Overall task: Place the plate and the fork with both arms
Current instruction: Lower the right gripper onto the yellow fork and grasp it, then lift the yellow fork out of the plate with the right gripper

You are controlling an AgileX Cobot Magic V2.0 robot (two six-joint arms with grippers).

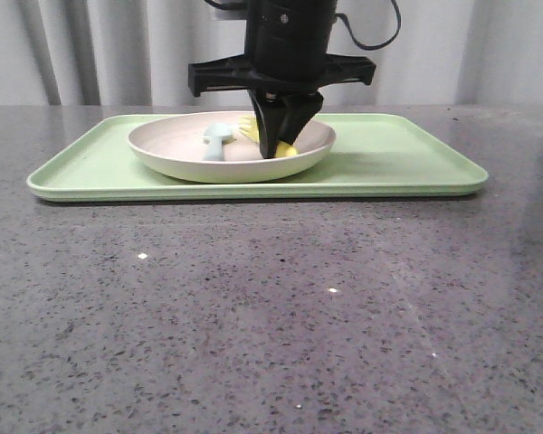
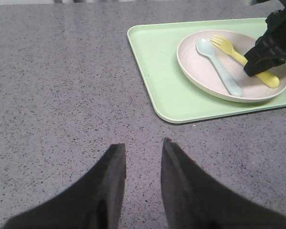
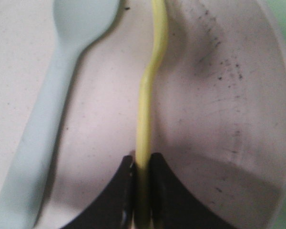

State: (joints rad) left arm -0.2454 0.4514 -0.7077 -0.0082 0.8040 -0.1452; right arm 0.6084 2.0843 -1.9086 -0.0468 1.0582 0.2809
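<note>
here the right gripper (image 3: 142,191) is clenched on the fork (image 2: 243,59) handle inside the plate (image 2: 207,71) near the tray's (image 2: 157,71) middle, fork running straight between its fingers, while the left gripper (image 2: 143,157) hangs released over bare tabletop.

Spoon (image 2: 218,66) beside fork (image 2: 229,48) (close)

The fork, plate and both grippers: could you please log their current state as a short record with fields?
fork: yellow fork lies in the plate, handle between the right gripper's fingers
plate: pinkish-cream plate on the green tray
spoon: pale blue spoon in the plate beside the fork
right gripper: right gripper shut on the fork handle
left gripper: left gripper open, empty, over bare table away from the tray
</note>
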